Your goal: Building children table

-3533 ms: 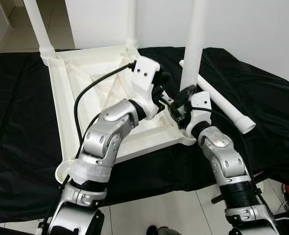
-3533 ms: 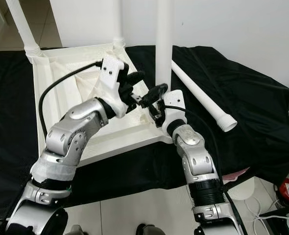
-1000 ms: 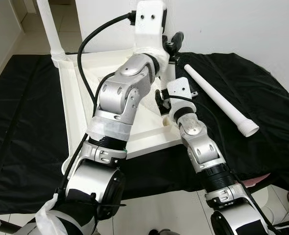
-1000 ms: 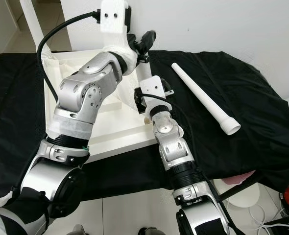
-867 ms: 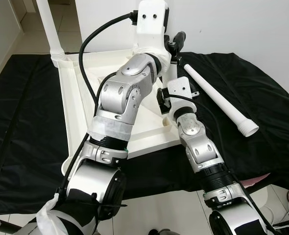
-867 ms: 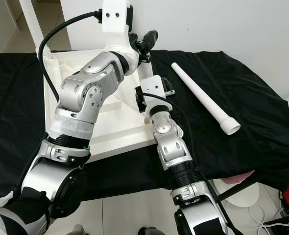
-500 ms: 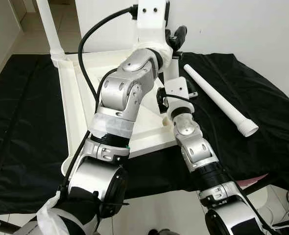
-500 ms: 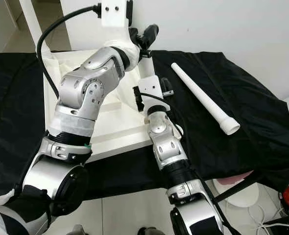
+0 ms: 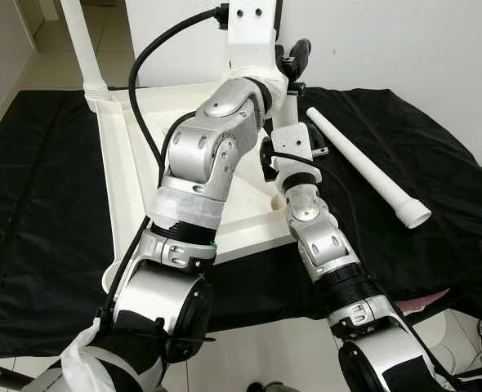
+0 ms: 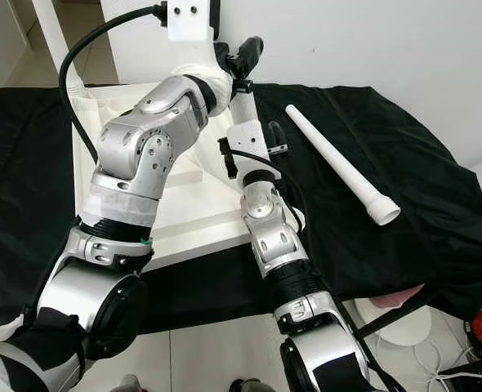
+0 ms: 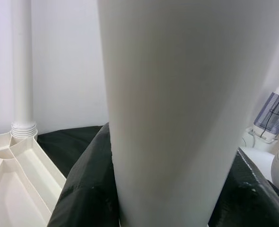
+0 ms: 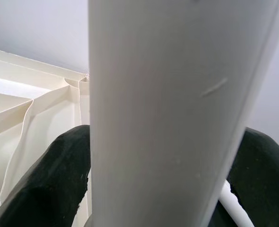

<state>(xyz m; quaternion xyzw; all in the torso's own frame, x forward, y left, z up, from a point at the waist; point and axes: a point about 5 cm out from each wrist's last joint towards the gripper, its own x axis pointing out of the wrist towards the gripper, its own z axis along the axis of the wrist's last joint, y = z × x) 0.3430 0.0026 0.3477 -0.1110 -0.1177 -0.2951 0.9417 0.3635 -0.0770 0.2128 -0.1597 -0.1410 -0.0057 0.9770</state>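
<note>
Left tool gripping table leg (image 10: 243,110), upright

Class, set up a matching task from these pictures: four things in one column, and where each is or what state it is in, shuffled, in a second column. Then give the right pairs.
Things
1. loose white plastic table leg
2. upside-down white plastic tabletop
3. left gripper
4. right gripper

Places or states
A. grips the upright white leg high up
B. lies flat on the black cloth, ribbed underside up
C. lies on its side on the cloth to the robot's right
D. is open around the upright leg lower down, near the tabletop's corner

Pairs: 1-C, 2-B, 3-A, 4-D
</note>
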